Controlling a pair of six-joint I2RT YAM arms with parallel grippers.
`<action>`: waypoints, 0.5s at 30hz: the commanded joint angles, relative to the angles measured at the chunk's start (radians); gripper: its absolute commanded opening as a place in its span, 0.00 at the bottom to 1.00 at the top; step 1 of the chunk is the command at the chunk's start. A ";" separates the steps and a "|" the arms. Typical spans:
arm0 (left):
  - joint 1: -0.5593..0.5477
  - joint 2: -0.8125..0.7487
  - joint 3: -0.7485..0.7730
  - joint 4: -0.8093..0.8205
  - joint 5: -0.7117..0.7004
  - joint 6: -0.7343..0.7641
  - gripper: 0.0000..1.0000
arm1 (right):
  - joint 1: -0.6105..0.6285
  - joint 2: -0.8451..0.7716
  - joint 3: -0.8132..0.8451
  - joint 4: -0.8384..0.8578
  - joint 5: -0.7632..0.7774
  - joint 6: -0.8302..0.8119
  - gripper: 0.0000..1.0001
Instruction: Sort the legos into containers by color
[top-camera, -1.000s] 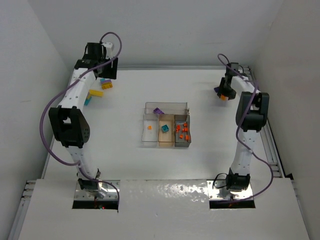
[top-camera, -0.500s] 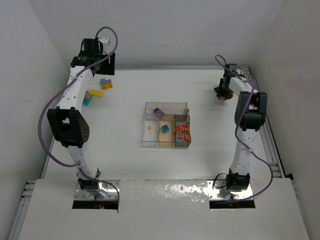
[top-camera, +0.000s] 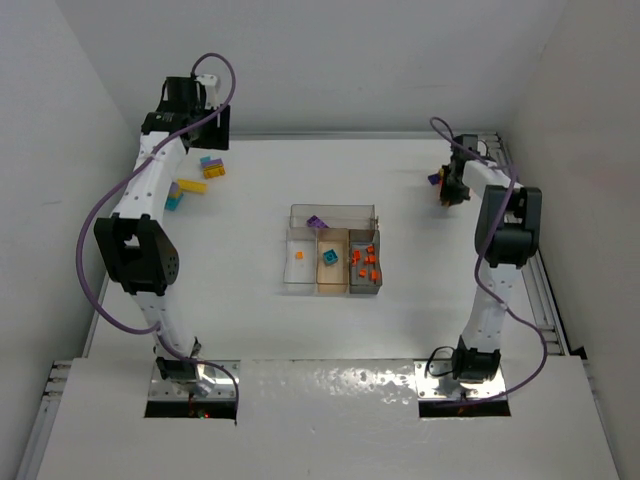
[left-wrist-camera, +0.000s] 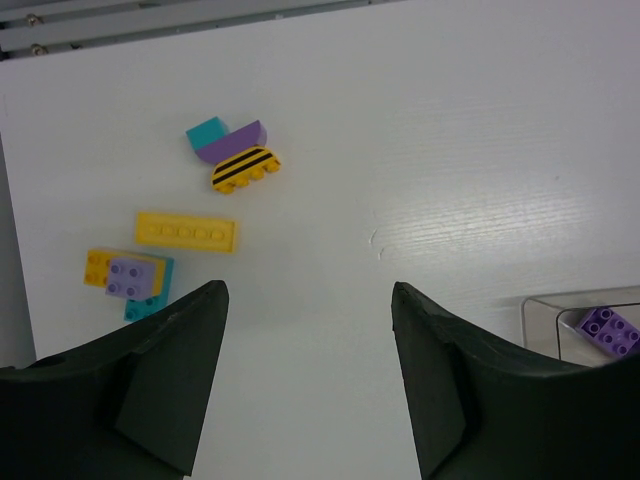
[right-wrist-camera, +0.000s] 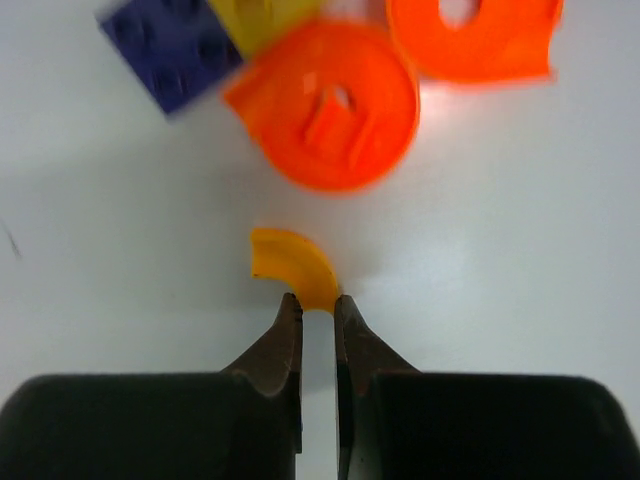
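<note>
My right gripper (right-wrist-camera: 318, 302) is shut on the end of a small curved yellow-orange lego (right-wrist-camera: 292, 264), low over the table at the far right (top-camera: 452, 190). Just beyond it lie two round orange legos (right-wrist-camera: 330, 110), a purple brick (right-wrist-camera: 170, 45) and a yellow piece (right-wrist-camera: 262, 18). My left gripper (left-wrist-camera: 308, 300) is open and empty, high above the far left. Below it lie a yellow plate (left-wrist-camera: 186, 232), a purple-on-yellow-and-teal stack (left-wrist-camera: 128, 280) and a teal, purple and striped yellow cluster (left-wrist-camera: 234, 155). The clear tray (top-camera: 333, 286) at mid-table holds a purple brick (top-camera: 317, 222), one orange piece (top-camera: 298, 255), a teal brick (top-camera: 329, 258) and several orange-red bricks (top-camera: 365, 262).
White walls close in the table at the back and both sides. A rail (top-camera: 545, 290) runs along the right edge. The tray's corner with the purple brick shows at the lower right of the left wrist view (left-wrist-camera: 606, 330).
My right gripper has barely moved, still low among the far-right legos. My left gripper has drawn slightly back toward the far-left corner.
</note>
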 joint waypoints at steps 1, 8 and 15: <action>0.015 -0.005 0.018 0.017 -0.007 0.007 0.64 | 0.010 -0.160 -0.088 0.014 -0.012 -0.048 0.00; 0.015 -0.009 0.001 0.033 -0.023 -0.001 0.64 | 0.224 -0.436 -0.249 0.036 0.008 -0.153 0.00; 0.015 -0.065 -0.073 0.053 -0.069 -0.006 0.64 | 0.368 -0.562 -0.297 0.097 -0.207 -0.048 0.00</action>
